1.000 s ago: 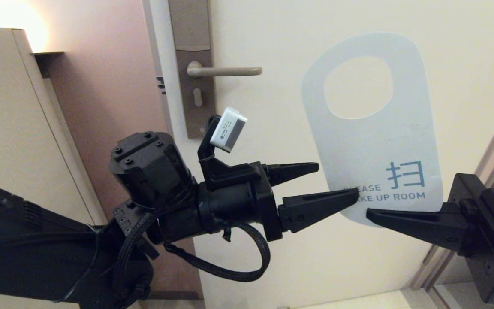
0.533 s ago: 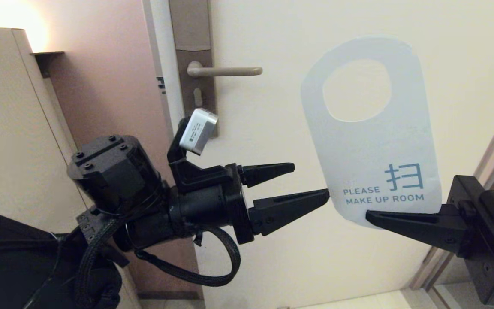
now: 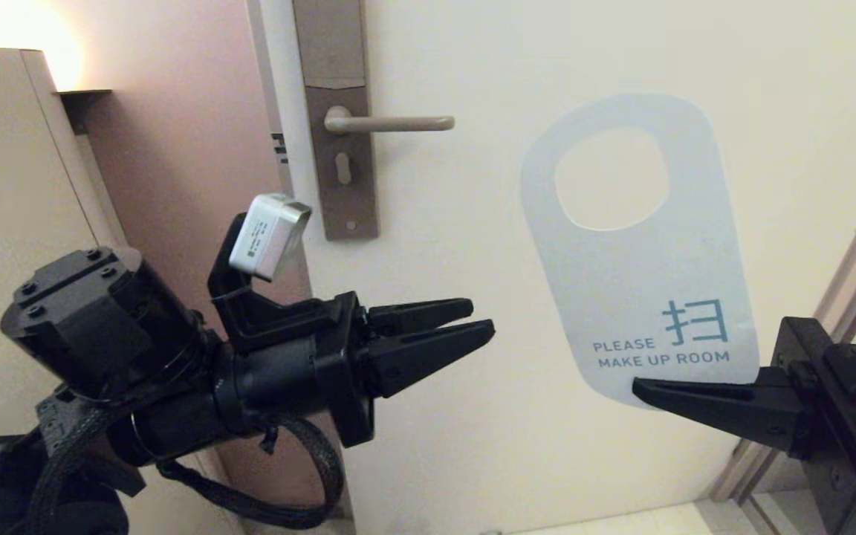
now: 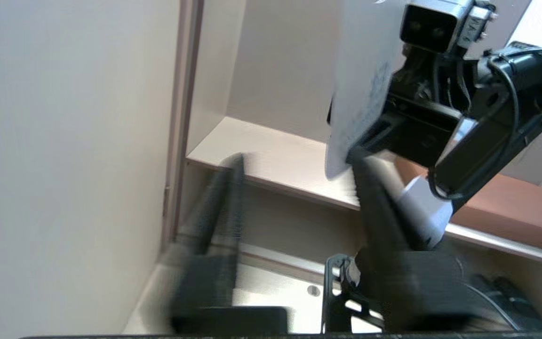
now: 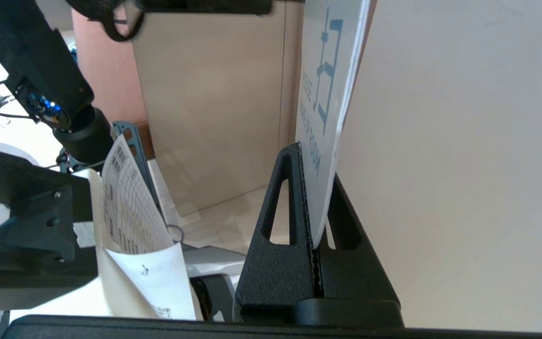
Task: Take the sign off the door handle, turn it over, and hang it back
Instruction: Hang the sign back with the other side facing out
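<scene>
Two black grippers face each other before a cream door, seen from the head camera. At the right edge of the frame, the right gripper (image 3: 640,385) pinches the bottom edge of the sign (image 3: 640,282), its fingers pressed together on the card. The right wrist view confirms it: both fingers (image 5: 278,212) clamp the card's lower rim, with the sign (image 5: 320,94) rising edge-on beside the door (image 5: 464,141).

The sign stands upright in the right half of the head view, its white face turned to the camera, teal "PLEASE MAKE UP ROOM" lettering near the bottom and the oval hole near the top. It hangs on nothing; only the right gripper carries it, and it sits well apart from the door handle (image 3: 391,122).

The handle, a slim beige lever, juts horizontally from a tall brown backplate (image 3: 335,119) with a keyhole, at upper centre of the frame. Nothing hangs on it.

At lower left of the head view, the left gripper (image 3: 480,318) points toward the sign with a clear gap between them. Its fingers hold nothing. In the head view they look nearly closed; in the blurred left wrist view the fingers (image 4: 219,207) appear spread, so how far open they are cannot be told.

A beige cabinet (image 3: 12,193) fills the upper left, under a bright glow at the corner.
</scene>
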### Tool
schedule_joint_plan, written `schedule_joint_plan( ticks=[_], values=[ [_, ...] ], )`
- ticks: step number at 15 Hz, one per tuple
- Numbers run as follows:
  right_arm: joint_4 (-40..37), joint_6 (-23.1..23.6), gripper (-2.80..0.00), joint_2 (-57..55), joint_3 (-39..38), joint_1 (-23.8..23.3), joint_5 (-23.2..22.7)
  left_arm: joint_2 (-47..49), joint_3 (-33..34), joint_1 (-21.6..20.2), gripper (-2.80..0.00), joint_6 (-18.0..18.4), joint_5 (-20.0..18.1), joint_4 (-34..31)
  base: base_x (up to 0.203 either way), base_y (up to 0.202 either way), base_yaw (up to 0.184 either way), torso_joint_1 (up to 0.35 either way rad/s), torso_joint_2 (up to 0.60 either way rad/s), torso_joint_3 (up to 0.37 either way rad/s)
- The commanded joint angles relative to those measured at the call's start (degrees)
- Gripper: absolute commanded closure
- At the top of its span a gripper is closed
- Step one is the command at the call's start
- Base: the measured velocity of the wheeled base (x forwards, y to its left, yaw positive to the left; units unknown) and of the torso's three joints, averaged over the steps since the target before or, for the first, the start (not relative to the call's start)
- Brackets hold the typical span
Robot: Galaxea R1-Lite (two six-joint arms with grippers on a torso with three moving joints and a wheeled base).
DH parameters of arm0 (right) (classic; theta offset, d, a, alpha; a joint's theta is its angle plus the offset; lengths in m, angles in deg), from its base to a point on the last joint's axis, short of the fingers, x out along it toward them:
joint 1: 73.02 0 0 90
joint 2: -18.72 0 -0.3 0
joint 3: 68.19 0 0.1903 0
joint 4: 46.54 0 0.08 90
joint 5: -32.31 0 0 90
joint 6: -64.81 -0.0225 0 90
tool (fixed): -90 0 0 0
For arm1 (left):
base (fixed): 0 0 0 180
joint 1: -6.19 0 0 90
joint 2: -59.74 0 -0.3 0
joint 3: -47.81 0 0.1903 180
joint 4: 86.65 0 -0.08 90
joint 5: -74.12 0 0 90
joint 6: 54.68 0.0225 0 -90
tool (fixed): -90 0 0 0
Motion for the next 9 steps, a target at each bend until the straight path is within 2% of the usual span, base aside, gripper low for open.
schedule_joint_plan(
  ticks=[1,4,6,8,9],
  values=[
    [0.1,0.0,0.0,0.4,-0.6,-0.4,-0.3,-3.4,2.7,-1.4,0.0,1.1,-0.2,0.2,0.0,0.0,0.0,0.0,0.0,0.0],
    [0.1,0.0,0.0,1.4,-1.9,-1.7,-0.3,-7.8,6.7,-4.8,0.0,4.3,-0.1,-1.6,0.0,0.0,0.0,0.0,0.0,0.0],
    [0.1,0.0,0.0,1.7,-2.2,-2.0,-0.3,-11.6,9.3,-8.8,0.0,7.4,0.1,-6.6,0.0,0.0,0.0,0.0,0.0,0.0],
    [0.1,0.0,0.0,1.7,-2.0,-2.2,-0.2,-15.0,11.5,-12.8,0.0,14.1,2.3,-13.8,0.0,0.0,0.0,0.0,0.0,0.0],
    [0.1,0.0,0.0,1.7,-2.0,-2.7,-0.3,-16.2,12.2,-14.7,0.0,17.6,5.3,-16.6,0.0,0.0,0.0,0.0,0.0,0.0]
  ],
)
